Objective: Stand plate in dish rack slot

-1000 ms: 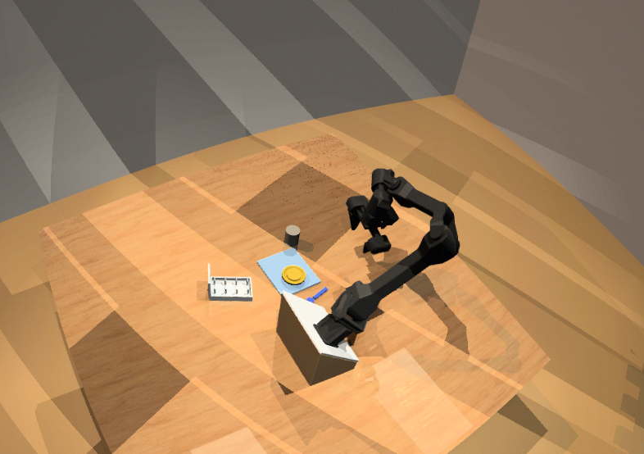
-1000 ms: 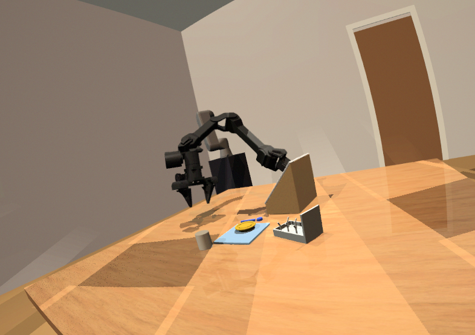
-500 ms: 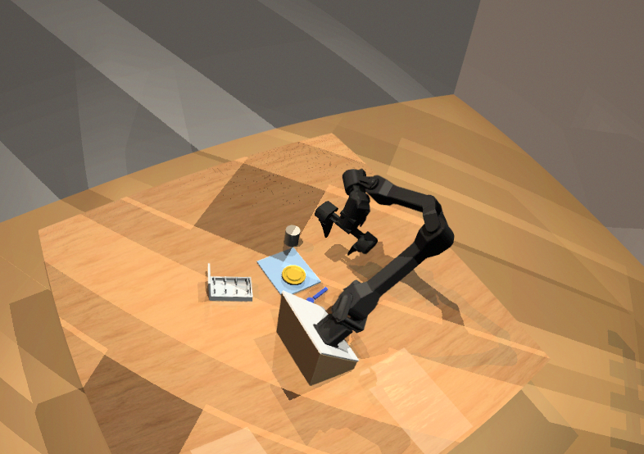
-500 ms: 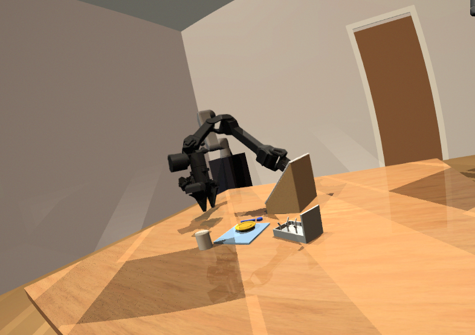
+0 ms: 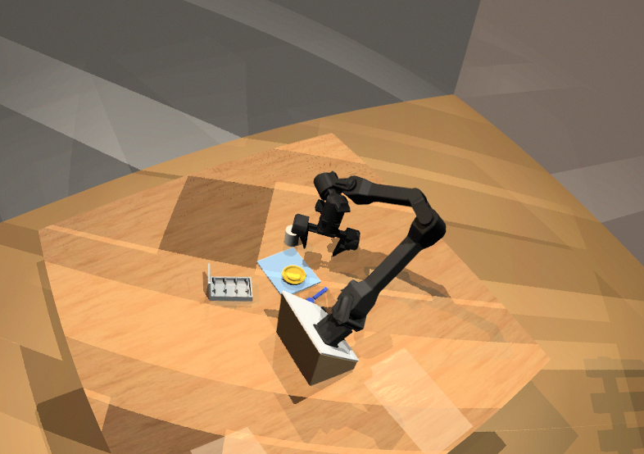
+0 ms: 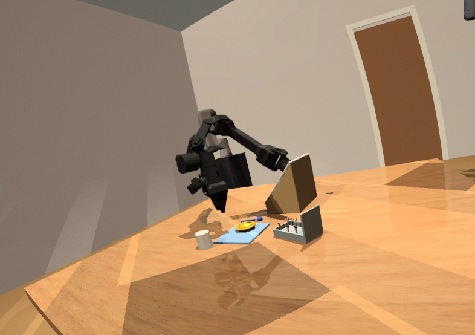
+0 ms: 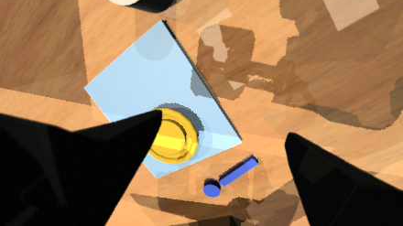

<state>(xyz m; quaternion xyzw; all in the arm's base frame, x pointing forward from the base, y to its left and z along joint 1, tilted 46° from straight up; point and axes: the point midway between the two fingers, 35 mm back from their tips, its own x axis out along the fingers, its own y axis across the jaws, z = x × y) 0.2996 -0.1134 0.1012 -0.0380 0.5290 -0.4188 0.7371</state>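
Wooden tabletop (image 6: 364,253): plate (image 7: 176,135) lies flat on blue mat (image 7: 151,83), so the empty gripper (image 7: 224,131) hangs spread above it, ready to descend.

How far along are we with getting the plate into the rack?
Early. Nothing is placed yet: the plate lies flat on the blue mat, and the rack holds no plate. In hand: the tool hangs open and empty above the plate, clear of it. Left: descend, grip the plate, stand it between the rails, let go, pull away.
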